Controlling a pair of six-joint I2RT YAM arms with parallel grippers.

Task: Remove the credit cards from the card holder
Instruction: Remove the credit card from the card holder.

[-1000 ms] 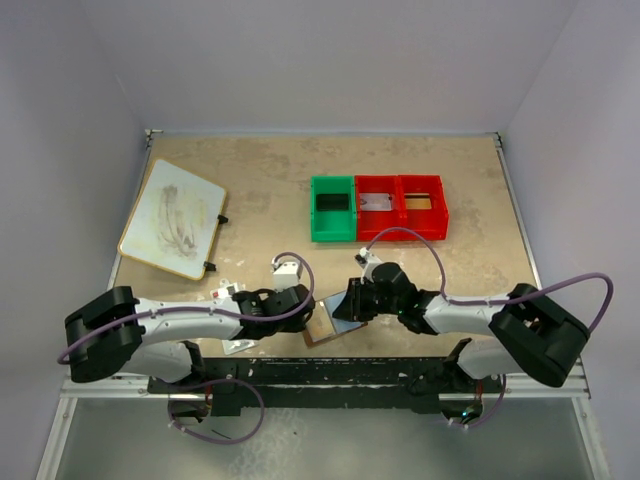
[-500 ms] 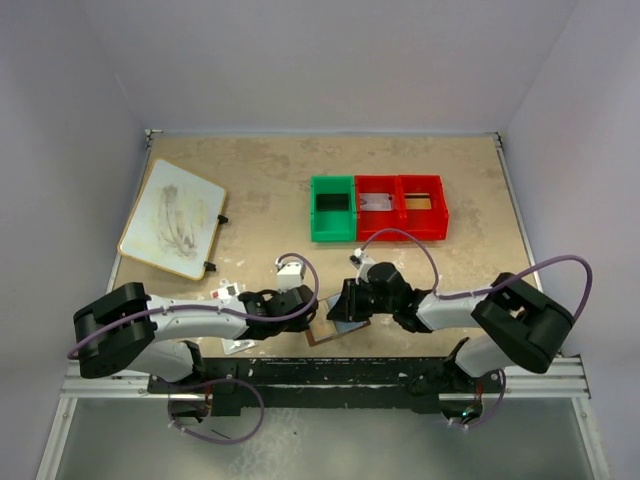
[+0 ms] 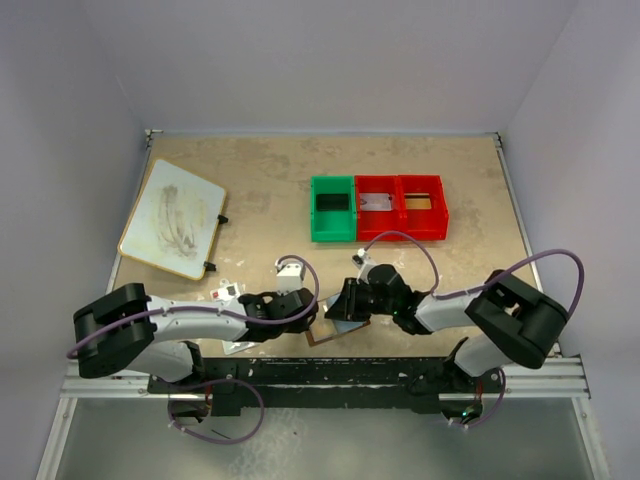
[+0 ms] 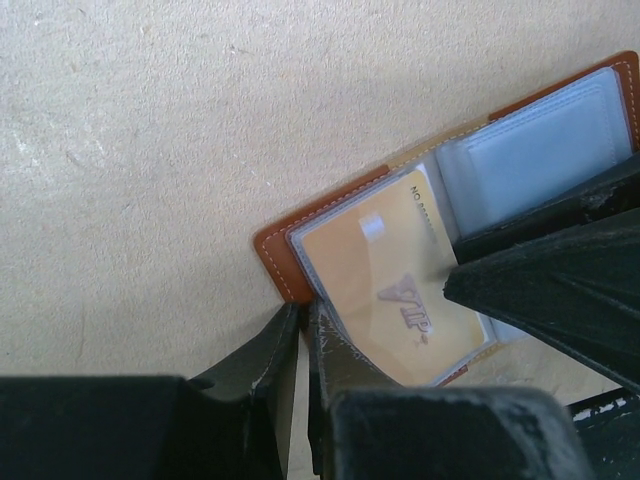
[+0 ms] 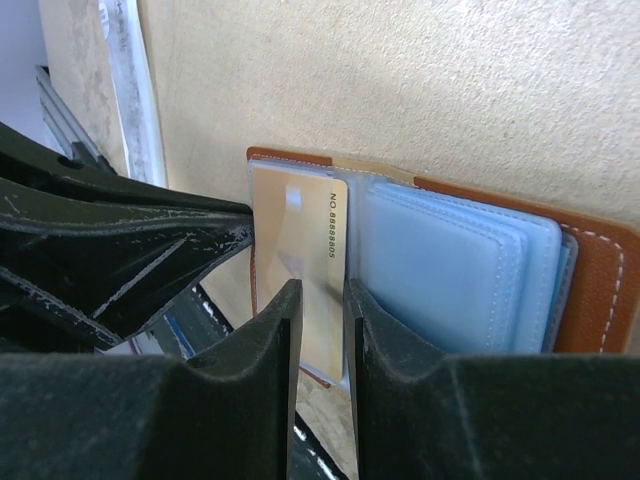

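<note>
Gold card (image 4: 370, 270), reading "VIP" and "NO. 8888…", is sitting in a clear sleeve (image 4: 330, 330) of the open brown holder (image 4: 272, 255). The holder is lying on the table (image 3: 260, 190) near its near edge. Left gripper (image 4: 300, 330) is showing only a slit, tips at the holder's corner; I cannot tell whether it is pinching anything. Right gripper (image 5: 318, 300) is standing narrowly apart, tips down over the card.

Bright, even overhead light; faint soft shadows; top view sharp; wrist views blurred in near foreground
</note>
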